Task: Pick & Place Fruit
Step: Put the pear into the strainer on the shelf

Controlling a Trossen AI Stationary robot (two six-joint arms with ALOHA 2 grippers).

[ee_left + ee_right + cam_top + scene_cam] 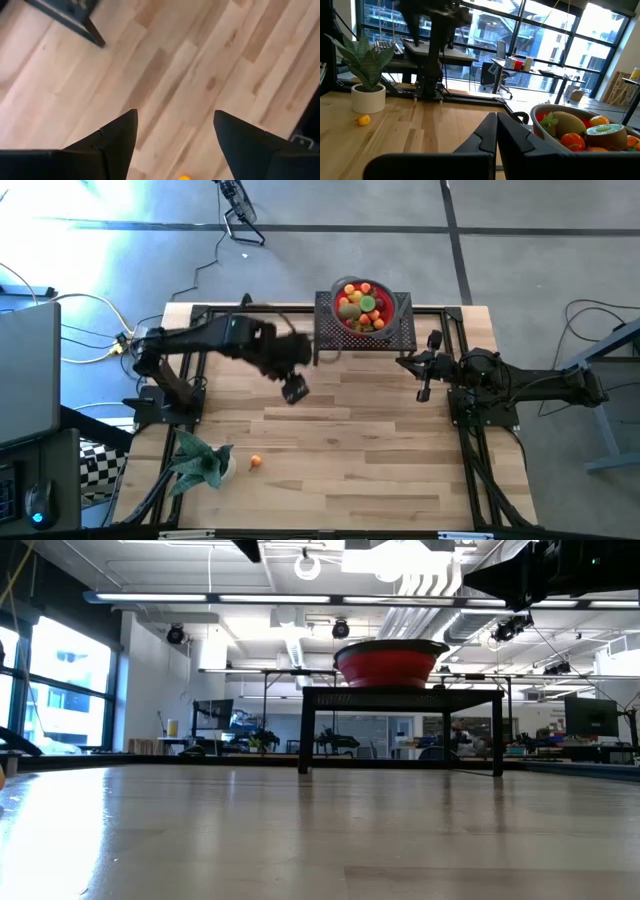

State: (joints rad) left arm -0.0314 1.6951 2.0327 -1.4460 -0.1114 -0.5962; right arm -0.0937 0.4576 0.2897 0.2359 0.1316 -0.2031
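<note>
One small orange fruit lies on the wooden table near its front left; it also shows as the orange fruit and at the lower edge of the left wrist view. Several more toy fruits fill a red bowl that stands on a black mesh stand at the table's far edge. My left gripper hangs above the table's middle, slanting down, open with nothing between its fingers. My right gripper waits shut beside the stand, at the right.
A green leafy plant in a white pot stands at the front left, close to the orange fruit. Black frame rails run along the table's sides. The stand's leg shows beyond my left gripper. Bare wood lies across the middle.
</note>
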